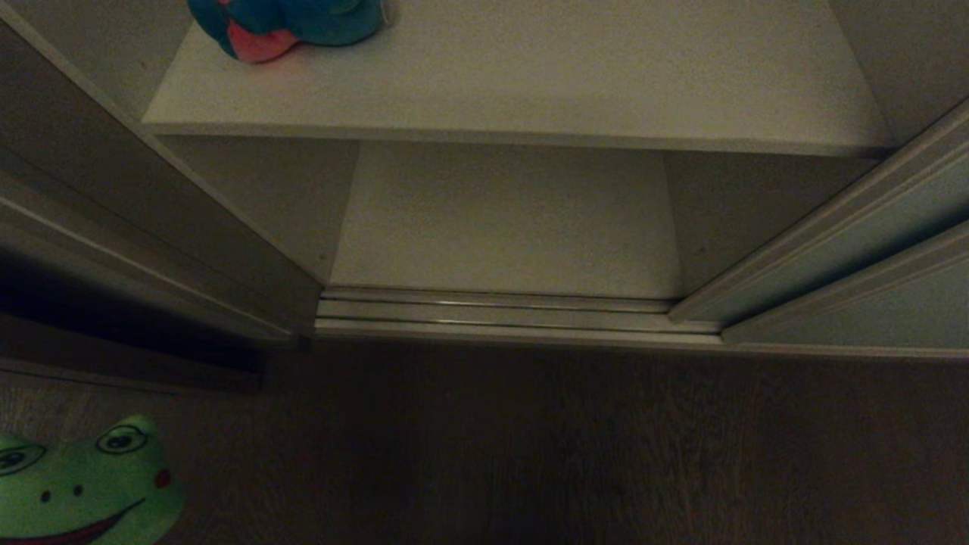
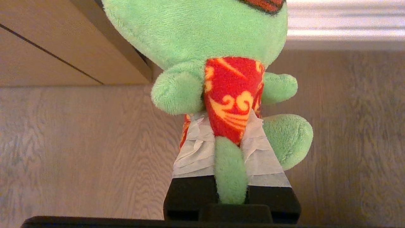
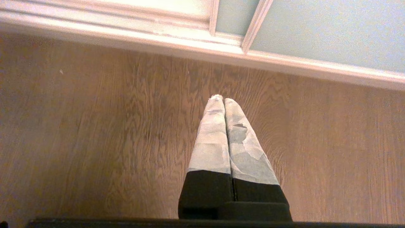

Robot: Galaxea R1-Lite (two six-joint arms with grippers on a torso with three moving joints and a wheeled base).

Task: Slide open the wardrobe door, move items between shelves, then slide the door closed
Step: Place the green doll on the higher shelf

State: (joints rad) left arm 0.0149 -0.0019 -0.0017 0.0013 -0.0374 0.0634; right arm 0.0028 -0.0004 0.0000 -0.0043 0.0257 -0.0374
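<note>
The green frog (image 2: 196, 28) in a red flowered shirt hangs over the wooden floor, its head showing at the lower left of the head view (image 1: 76, 484). My left gripper (image 2: 225, 117) is shut on the frog's body, one green leg lying between the taped fingers (image 2: 193, 152). The blue creature with a pink top (image 1: 280, 23) lies on the upper white shelf (image 1: 530, 83), at its left. A lower white shelf (image 1: 507, 219) is bare. The sliding wardrobe door (image 1: 893, 219) stands slid aside on the right. My right gripper (image 3: 220, 99) is shut and holds nothing, hanging over the floor.
The wardrobe's floor track (image 1: 500, 310) runs across the opening. A wardrobe side panel (image 1: 113, 204) stands on the left. Grey-green door panels (image 3: 332, 31) with cream frames lie just beyond the right gripper. Wooden floor (image 1: 606, 454) spreads in front of the wardrobe.
</note>
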